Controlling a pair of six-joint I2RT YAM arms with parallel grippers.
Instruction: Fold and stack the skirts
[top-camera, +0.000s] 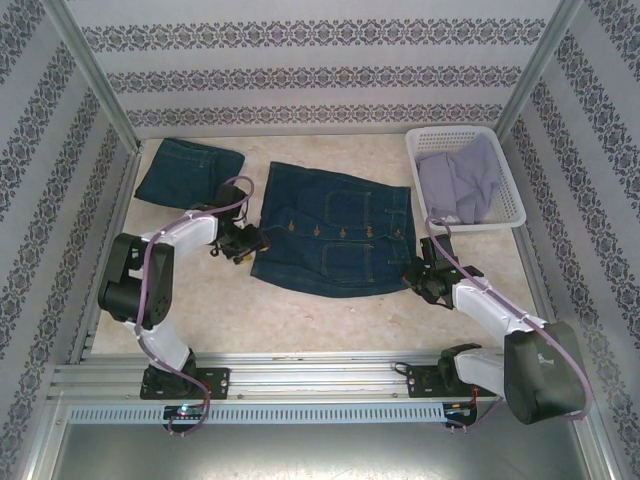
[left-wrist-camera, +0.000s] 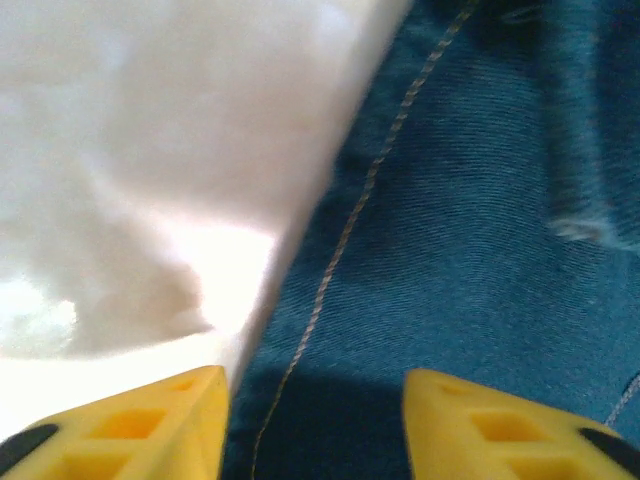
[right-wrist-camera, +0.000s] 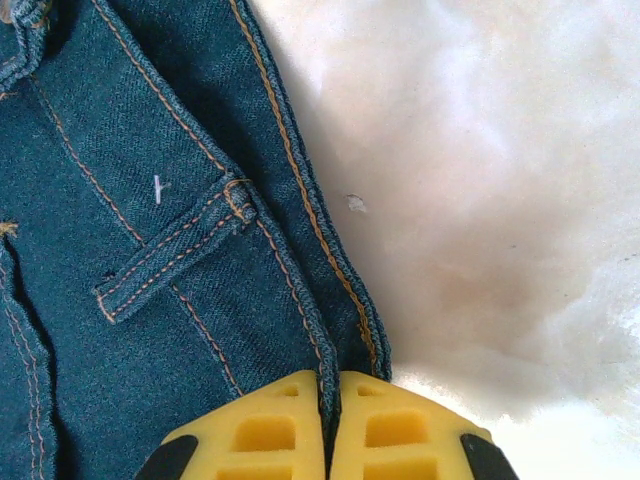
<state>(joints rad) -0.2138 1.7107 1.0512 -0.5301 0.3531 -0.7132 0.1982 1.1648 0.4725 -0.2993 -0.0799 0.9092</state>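
One denim skirt (top-camera: 335, 228) is lying flat, its long axis running gripper to gripper. Its waistband is pointing at the right gripper (top-camera: 415, 272), which is pinching that edge tight, while the left gripper (top-camera: 255, 240) is hovering over the opposite edge, jaws parted.

1. spread dark blue denim skirt (top-camera: 335, 225): coarse twill cloth, matt, with tan contrast stitching, raised seams and a ribbed hem edge.
2. folded dark blue denim skirt (top-camera: 188, 170): same matt denim.
3. lavender-grey soft cloth skirt (top-camera: 460, 180): thin, smooth weave, crumpled, matt.
4. white plastic lattice basket (top-camera: 450, 132): moulded, slight sheen.
5. pale mottled bench (top-camera: 300, 315): smooth, stone-look, low sheen.
6. left pincer (left-wrist-camera: 315, 420), right pincer (right-wrist-camera: 328, 400): yellow plastic fingers, matt, with moulded recesses and black parts at the base.
7. left arm casing (top-camera: 190, 232), right arm casing (top-camera: 490, 305): glossy white plastic, with black joint housings of duller sheen.
8. silver metal rail (top-camera: 300, 380): grooved extrusion, satin finish.
9. patterned wall covering (top-camera: 300, 80): printed, matt.
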